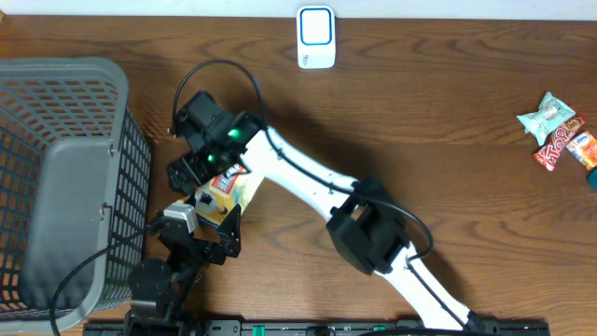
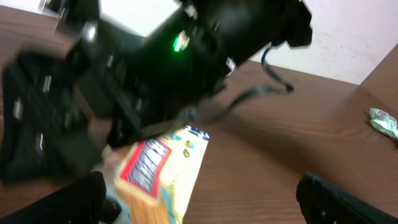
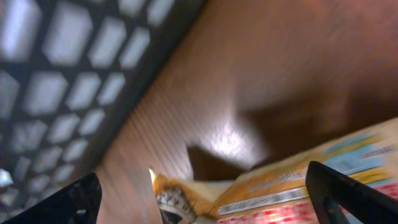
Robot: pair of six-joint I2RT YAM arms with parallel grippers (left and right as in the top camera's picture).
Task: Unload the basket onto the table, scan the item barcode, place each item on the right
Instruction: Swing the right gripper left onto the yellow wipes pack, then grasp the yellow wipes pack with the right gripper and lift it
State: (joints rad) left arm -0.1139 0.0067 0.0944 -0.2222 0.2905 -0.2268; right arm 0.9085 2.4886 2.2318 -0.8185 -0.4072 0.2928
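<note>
The item is a yellow-and-orange snack packet (image 1: 224,191) with a red label, lying on the wooden table beside the basket. In the left wrist view the packet (image 2: 158,174) sits between my left gripper's (image 2: 202,205) wide-apart fingers, close to the left finger. My left gripper (image 1: 207,226) reaches it from the near side and is open. My right gripper (image 1: 201,170) hangs over the packet's far end, also open. In the right wrist view the packet (image 3: 298,186) lies between the spread fingers of the right gripper (image 3: 205,199). The white and blue scanner (image 1: 315,37) stands at the table's far edge.
A grey mesh basket (image 1: 65,187) fills the left side, right next to both grippers; its wall (image 3: 62,81) is close in the right wrist view. Several snack packets (image 1: 560,135) lie at the far right. The right arm (image 1: 373,233) crosses the table's middle.
</note>
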